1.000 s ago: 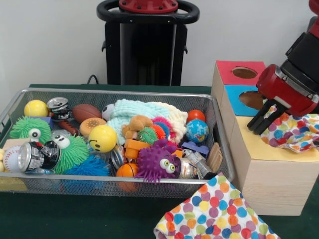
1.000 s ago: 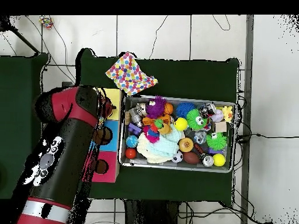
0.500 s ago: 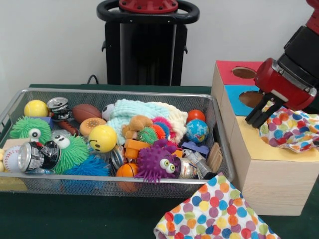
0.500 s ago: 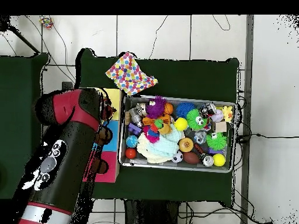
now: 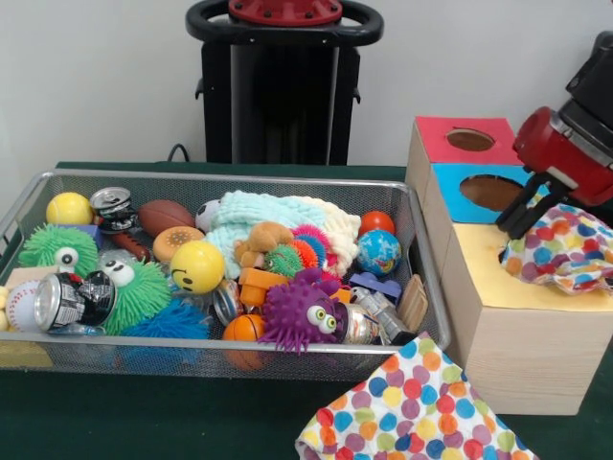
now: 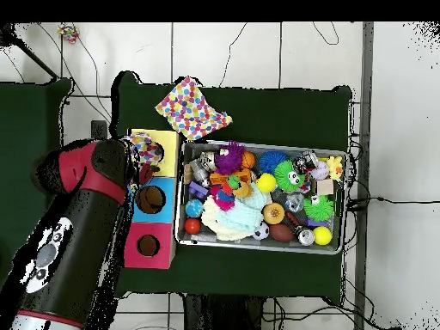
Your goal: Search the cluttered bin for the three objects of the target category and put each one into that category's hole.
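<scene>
Hovering at the right, the arm (image 5: 575, 144) hangs over the wooden box (image 5: 517, 326), gripper (image 5: 518, 222) fingers pinching a polka-dot cloth (image 5: 560, 247) on its yellow section; left, the mesh bin (image 5: 192, 359) brims with toys.

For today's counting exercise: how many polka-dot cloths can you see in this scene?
2. One polka-dot cloth lies on the yellow section of the wooden box, by the gripper. The other polka-dot cloth lies on the green table in front of the bin. More could be buried in the bin.
</scene>
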You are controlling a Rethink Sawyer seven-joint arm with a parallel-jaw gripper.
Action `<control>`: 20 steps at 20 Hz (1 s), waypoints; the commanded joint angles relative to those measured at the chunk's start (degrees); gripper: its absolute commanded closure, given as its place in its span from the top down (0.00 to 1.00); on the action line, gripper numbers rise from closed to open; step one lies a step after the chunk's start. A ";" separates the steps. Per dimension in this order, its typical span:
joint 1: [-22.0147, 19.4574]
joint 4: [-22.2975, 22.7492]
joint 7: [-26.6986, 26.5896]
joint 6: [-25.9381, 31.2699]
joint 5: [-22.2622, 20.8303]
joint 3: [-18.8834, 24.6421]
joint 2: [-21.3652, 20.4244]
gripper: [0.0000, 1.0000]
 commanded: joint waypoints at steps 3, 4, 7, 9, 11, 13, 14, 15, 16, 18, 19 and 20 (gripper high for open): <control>0.12 3.80 16.31 5.78 7.01 8.89 -1.57 0.00; 0.26 3.60 15.63 7.81 7.74 9.34 -2.97 0.00; 0.53 1.96 14.31 13.69 9.39 9.29 -6.08 0.00; 0.62 1.48 14.58 14.04 10.18 8.93 -6.13 0.00; 0.30 1.10 14.74 11.54 10.64 8.83 -4.66 0.00; -0.27 0.29 14.70 9.55 10.79 8.52 -2.92 0.00; -0.56 -0.43 14.57 9.36 10.52 7.91 -2.31 0.00; -0.81 -0.85 14.51 9.44 10.50 7.51 -2.06 0.00; -0.77 -0.96 14.72 9.85 10.46 6.89 -2.26 0.00; -0.93 -1.05 14.57 11.09 10.52 6.02 -3.27 0.00; -0.96 -0.54 13.92 11.90 10.54 5.71 -4.88 0.00; -0.94 0.30 13.06 12.21 10.52 5.52 -6.81 0.00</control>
